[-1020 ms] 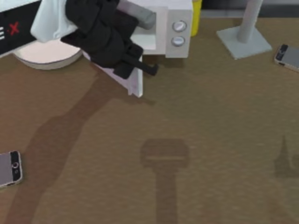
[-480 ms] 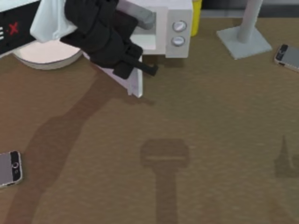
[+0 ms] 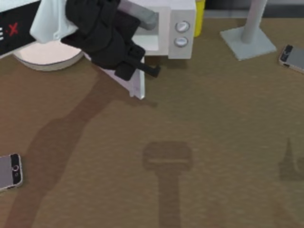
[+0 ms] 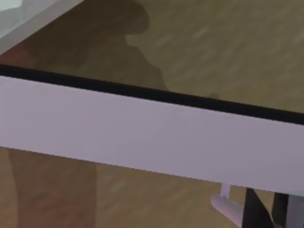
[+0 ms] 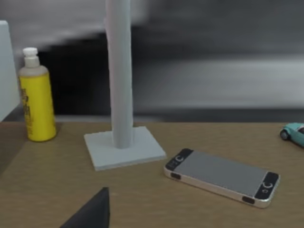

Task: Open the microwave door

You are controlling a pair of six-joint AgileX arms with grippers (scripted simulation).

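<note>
The microwave (image 3: 166,28) sits at the far edge of the table (image 3: 213,142), left of centre, its two grey knobs (image 3: 181,34) facing the near side. The microwave door (image 3: 135,83) is swung out toward the near-left, showing the grey cavity behind it. My left gripper (image 3: 142,64) is at the door's free edge, dark fingers (image 3: 151,70) reaching past it; whether they pinch the panel I cannot tell. My left wrist view is filled by the door's pale edge (image 4: 152,135).

The surface is brown and woven-looking, crossed by arm shadows. A cream bowl (image 3: 47,54) lies left of the microwave, a yellow bottle (image 5: 37,102) right of it, then a grey stand (image 3: 247,40), a phone (image 5: 221,178) and a teal toy car (image 5: 293,133). Another phone (image 3: 9,172) lies near-left. Behind the table the room is dark. My right gripper is out of the top view.
</note>
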